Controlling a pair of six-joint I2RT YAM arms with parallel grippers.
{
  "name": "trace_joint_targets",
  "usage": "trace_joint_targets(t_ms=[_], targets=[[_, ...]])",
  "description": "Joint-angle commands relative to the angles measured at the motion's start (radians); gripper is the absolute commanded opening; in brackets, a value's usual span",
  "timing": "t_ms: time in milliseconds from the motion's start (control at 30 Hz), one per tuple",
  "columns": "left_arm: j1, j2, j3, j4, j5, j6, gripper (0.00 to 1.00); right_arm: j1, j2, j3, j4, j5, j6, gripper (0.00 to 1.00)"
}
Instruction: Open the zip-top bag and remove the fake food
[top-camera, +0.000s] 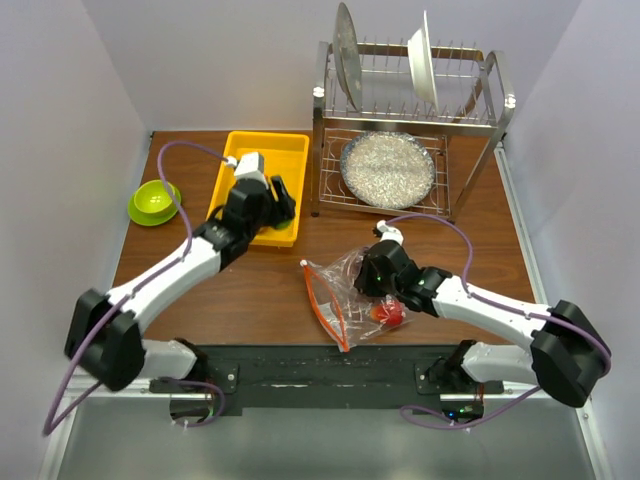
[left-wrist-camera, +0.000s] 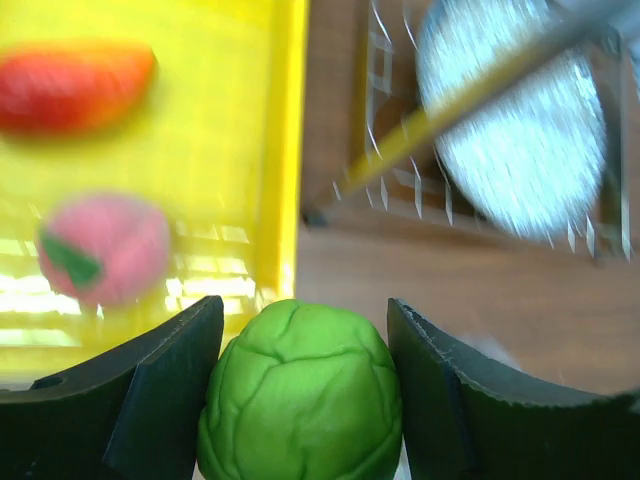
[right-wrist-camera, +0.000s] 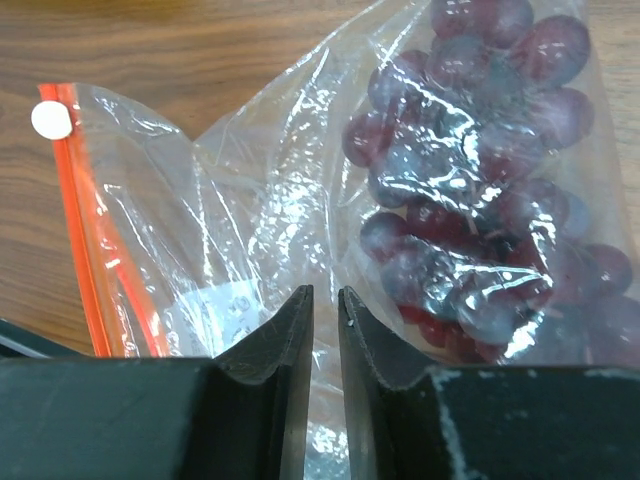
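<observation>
The tabletop (top-camera: 250, 290) carries a dish rack (top-camera: 497, 95) at the upper right of the overhead view and a yellow tray (top-camera: 285, 150) at upper centre. The zip-top bag (top-camera: 335, 290) lies at lower centre, with its zip strip (right-wrist-camera: 95, 240) along the left edge; the mouth appears parted. Inside the bag are a grape bunch (right-wrist-camera: 470, 200) and a tomato (top-camera: 389, 313).

The right hand (right-wrist-camera: 322, 300) is nearly closed. A fold of bag film sits in the narrow gap between its fingers, beside the grapes. The left hand (left-wrist-camera: 302, 305) is partly closed on a green fruit (left-wrist-camera: 300, 400) and holds it over the tray's right edge. A peach (left-wrist-camera: 105, 248) and an orange-red piece (left-wrist-camera: 75, 85) lie in the tray.

Handling: the film is judged thin, limp and slippery. It will crumple rather than resist, so a pinch near the closed end or on the stiffer zip strip is advised. The toys appear light and rigid. The knobbly grape bunch offers purchase across its middle.
</observation>
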Motion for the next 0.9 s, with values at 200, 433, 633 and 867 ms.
trace_joint_targets(t_ms=[200, 433, 633, 867], targets=[[0.162, 0.398, 0.239, 0.286, -0.017, 0.156, 0.32, 0.004, -0.107, 0.042, -0.081, 0.036, -0.039, 0.25], [0.207, 0.51, 0.302, 0.277, 0.07, 0.151, 0.72, 0.004, -0.15, 0.071, -0.126, 0.044, -0.067, 0.37], [0.207, 0.459, 0.325, 0.182, 0.069, 0.176, 0.91, 0.004, -0.171, 0.076, -0.169, 0.077, -0.079, 0.57], [0.207, 0.256, 0.184, 0.064, 0.075, 0.09, 0.8, 0.004, -0.228, 0.059, -0.252, 0.143, -0.064, 0.63]])
